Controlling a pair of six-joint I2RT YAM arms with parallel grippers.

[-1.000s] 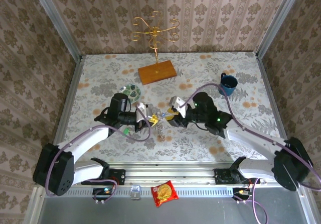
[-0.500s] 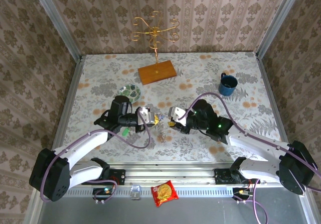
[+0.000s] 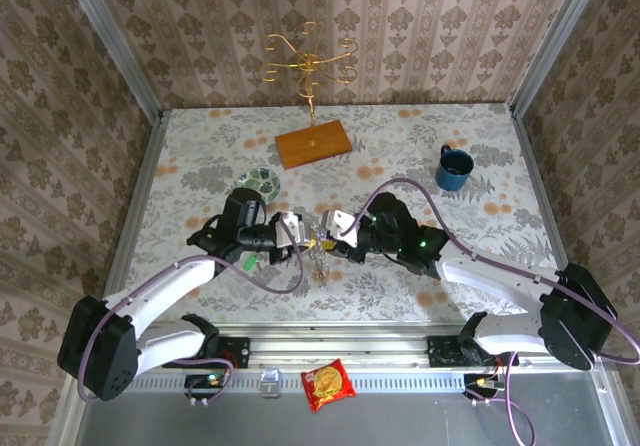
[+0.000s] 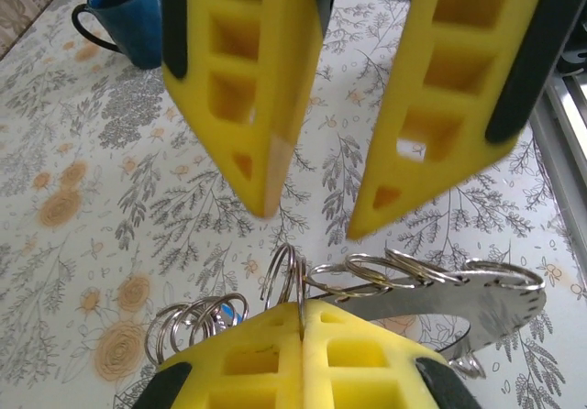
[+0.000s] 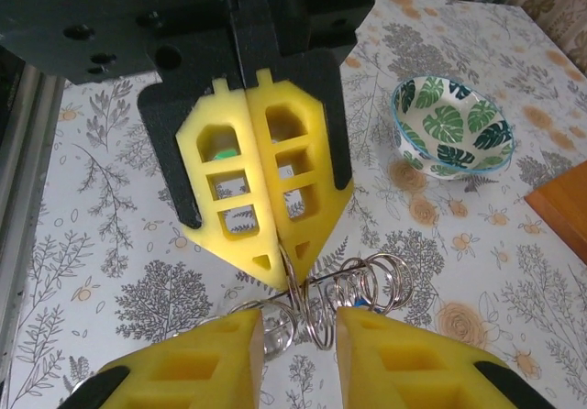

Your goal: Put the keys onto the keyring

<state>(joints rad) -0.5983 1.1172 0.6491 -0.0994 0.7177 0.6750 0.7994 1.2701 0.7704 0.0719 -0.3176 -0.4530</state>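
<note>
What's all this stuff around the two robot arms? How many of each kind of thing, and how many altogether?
Blue mug: 1
Patterned bowl: 1
Gold stand on a wooden base: 1
Keyring with small metal rings on it: 1
Snack packet: 1
Small green object: 1
Total: 6

Damask-papered walls (image 3: 420, 26) (brownish) enclose floral-print table (image 3: 200, 156); metal corner posts (image 3: 110, 41).
</note>
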